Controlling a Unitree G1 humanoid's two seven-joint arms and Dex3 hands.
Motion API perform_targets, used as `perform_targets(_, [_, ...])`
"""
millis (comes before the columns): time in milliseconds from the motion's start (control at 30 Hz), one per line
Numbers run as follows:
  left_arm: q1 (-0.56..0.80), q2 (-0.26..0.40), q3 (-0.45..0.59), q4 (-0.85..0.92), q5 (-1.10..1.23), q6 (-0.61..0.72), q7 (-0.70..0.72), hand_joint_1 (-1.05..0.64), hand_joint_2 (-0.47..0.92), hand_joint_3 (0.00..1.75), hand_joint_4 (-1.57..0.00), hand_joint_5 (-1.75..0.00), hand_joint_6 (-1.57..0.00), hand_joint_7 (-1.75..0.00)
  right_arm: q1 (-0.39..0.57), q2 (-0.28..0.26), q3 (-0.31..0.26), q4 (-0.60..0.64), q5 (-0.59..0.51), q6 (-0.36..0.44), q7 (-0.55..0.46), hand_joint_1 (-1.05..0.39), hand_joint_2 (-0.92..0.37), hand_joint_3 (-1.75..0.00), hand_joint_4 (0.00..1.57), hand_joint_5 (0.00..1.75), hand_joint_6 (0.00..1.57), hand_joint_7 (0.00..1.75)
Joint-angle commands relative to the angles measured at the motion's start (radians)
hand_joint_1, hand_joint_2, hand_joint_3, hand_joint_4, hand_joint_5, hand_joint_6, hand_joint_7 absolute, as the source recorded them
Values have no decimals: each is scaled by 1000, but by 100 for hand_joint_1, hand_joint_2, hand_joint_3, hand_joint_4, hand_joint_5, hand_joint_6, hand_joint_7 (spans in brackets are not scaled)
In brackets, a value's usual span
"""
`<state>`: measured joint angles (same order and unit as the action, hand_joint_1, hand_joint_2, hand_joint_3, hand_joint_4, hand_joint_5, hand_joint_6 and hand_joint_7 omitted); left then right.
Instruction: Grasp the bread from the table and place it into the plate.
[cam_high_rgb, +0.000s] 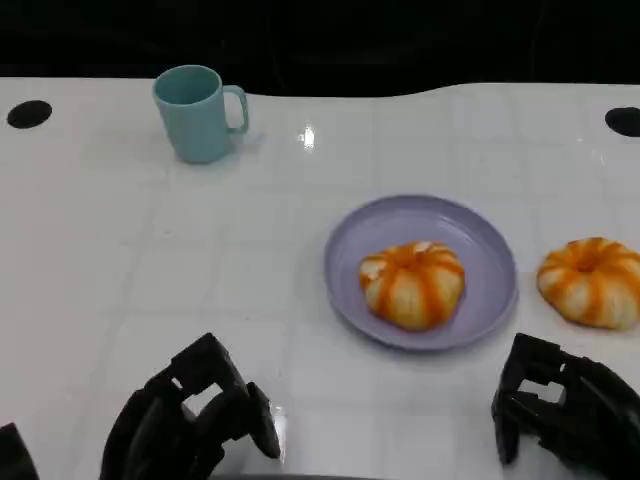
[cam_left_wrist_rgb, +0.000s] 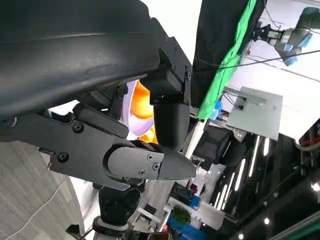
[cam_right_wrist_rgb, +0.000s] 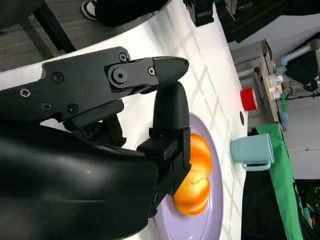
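An orange-and-white striped bread (cam_high_rgb: 412, 283) lies in the round purple plate (cam_high_rgb: 482, 240) right of the table's middle. A second striped bread (cam_high_rgb: 592, 282) lies on the white table just right of the plate, at the picture's edge. My right hand (cam_high_rgb: 562, 412) hovers near the front edge, below that second bread, fingers shut and holding nothing. My left hand (cam_high_rgb: 190, 418) sits at the front left, also holding nothing. The right wrist view looks past the right hand (cam_right_wrist_rgb: 105, 115) to the bread (cam_right_wrist_rgb: 197, 186) on the plate (cam_right_wrist_rgb: 212, 220). Past the left hand (cam_left_wrist_rgb: 110, 140), a bit of orange bread (cam_left_wrist_rgb: 143, 106) shows.
A teal mug (cam_high_rgb: 200, 112) stands at the back left, also seen as a mug (cam_right_wrist_rgb: 253, 151) in the right wrist view. Black round holes (cam_high_rgb: 29, 113) mark the table's far corners. Bare white tabletop lies between the mug and the hands.
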<state>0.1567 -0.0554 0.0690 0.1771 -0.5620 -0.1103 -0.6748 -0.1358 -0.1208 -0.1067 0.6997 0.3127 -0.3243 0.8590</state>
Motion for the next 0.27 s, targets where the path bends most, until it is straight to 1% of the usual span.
perform_targets(33, [-16, 8, 23, 10, -17, 10, -15, -62, 92, 21, -78, -175, -59, -163, -17, -13, -19, 38, 11, -19, 17, -62, -92, -21, 72, 175, 61, 165])
perform_targets(133, [-19, 9, 28, 4, -16, 15, -7, -63, 92, 21, -79, -175, -60, -162, -27, -11, -24, 64, 13, -42, 25, -62, -92, -22, 71, 175, 61, 163])
perform_targets(267, [-17, 9, 28, -12, -6, 18, 7, -62, 92, 22, -79, -175, -60, -166, -42, -9, -32, 102, 16, -64, 45, -64, -92, -22, 72, 175, 62, 162])
